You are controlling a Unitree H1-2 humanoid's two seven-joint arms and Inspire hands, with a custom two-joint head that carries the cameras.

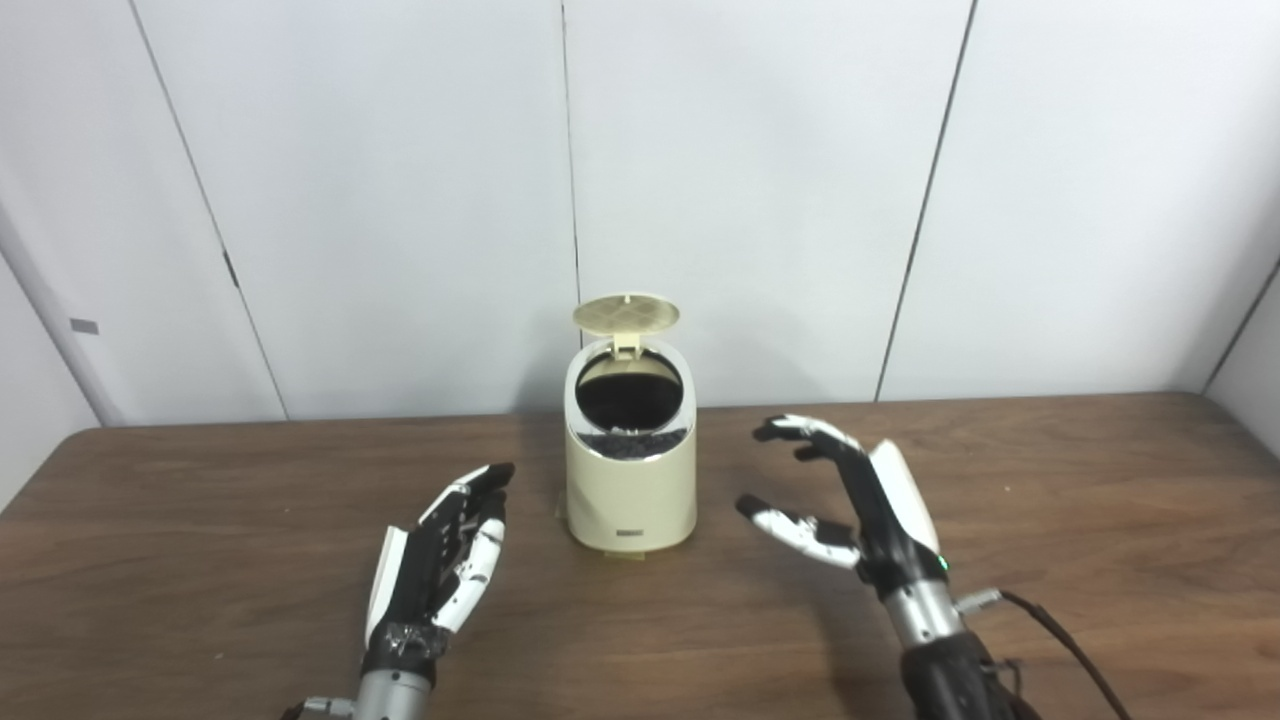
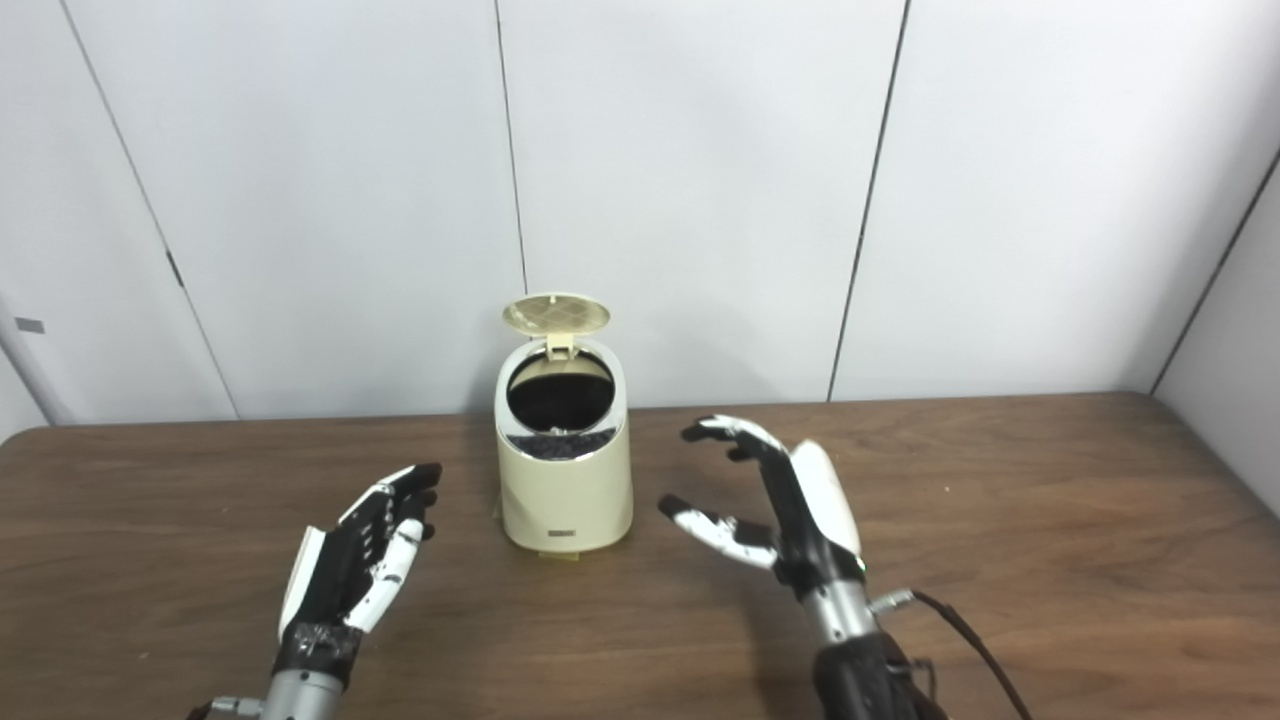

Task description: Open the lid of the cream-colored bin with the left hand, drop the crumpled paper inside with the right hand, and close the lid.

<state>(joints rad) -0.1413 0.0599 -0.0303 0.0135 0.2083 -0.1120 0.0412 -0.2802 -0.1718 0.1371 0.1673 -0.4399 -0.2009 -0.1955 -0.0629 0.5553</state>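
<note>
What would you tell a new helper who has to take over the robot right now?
Left hand: open, empty, near the table to the left of the bin.
Right hand: open, empty, raised to the right of the bin.
Cream-colored bin: upright mid-table, lid standing open.
Crumpled paper: not on the table or in either hand; the bin's inside is dark, so I cannot confirm it went in.
Done: lid opened.
Left: check the paper, then close the lid.

Bright, even light, soft shadows, slightly soft focus, perhaps overhead.
</note>
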